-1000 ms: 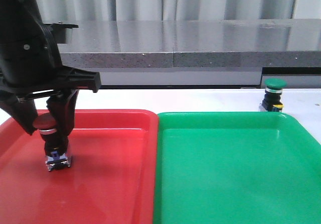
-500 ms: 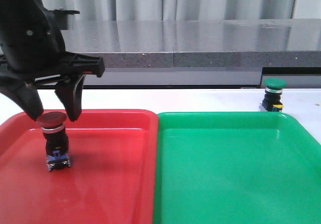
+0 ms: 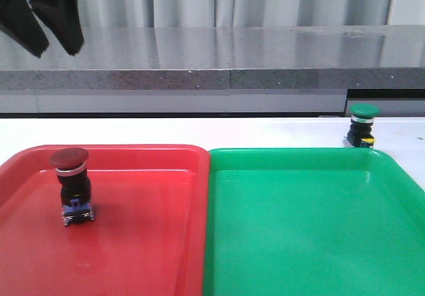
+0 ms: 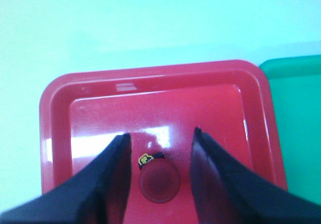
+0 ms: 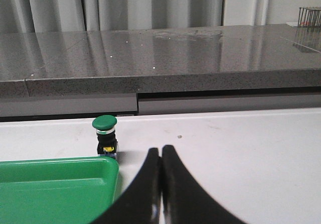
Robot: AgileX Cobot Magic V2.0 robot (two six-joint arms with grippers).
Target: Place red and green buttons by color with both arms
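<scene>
The red button (image 3: 71,184) stands upright in the left part of the red tray (image 3: 146,243), free of any grip. High above it, at the top left of the front view, my left gripper (image 3: 52,47) hangs open; its wrist view looks straight down on the red button (image 4: 159,182) between the spread fingers. The green button (image 3: 362,125) stands upright on the white table just beyond the far right corner of the green tray (image 3: 312,236). My right gripper (image 5: 161,151) is shut with nothing in it, well above the table beside the green button (image 5: 105,135).
A grey stone-topped counter (image 3: 252,57) runs along the back of the white table (image 3: 199,131), with curtains behind it. The two trays sit side by side and touch at the middle.
My left gripper let go of the red button and rose up and away from it. The red button stays upright in the red tray. The green button has not moved.
</scene>
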